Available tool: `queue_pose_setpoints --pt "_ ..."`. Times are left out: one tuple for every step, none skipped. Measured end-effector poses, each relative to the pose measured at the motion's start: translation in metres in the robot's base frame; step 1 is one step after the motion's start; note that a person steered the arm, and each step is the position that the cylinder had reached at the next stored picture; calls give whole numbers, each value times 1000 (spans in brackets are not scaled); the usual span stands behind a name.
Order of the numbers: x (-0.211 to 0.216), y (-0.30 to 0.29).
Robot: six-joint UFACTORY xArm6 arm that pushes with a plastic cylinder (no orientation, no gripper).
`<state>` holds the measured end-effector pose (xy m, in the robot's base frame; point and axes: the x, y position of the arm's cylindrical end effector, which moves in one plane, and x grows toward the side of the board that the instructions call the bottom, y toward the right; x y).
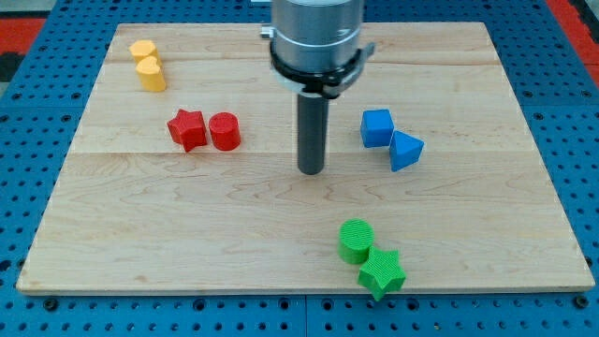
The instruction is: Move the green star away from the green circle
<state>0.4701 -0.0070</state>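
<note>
The green star (382,272) lies near the board's bottom edge, right of centre, touching the green circle (356,240), which sits just up and to the left of it. My tip (311,172) rests on the board near the centre, above and to the left of the green circle, well apart from both green blocks.
A red star (187,129) and a red circle (225,131) sit side by side at the left. Two yellow blocks (147,65) stand at the top left. A blue cube (377,127) and a blue triangle (405,150) sit at the right. The wooden board (112,234) lies on a blue pegboard.
</note>
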Motion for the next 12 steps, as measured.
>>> queue_pose_setpoints --pt "76 -45" --pt "147 -72" --pt "149 -69" --pt "149 -64" --pt "148 -49" --pt "149 -29" --pt "149 -9" --pt "149 -4" --pt "139 100" --pt "144 160" --pt "145 160" --pt "142 210"
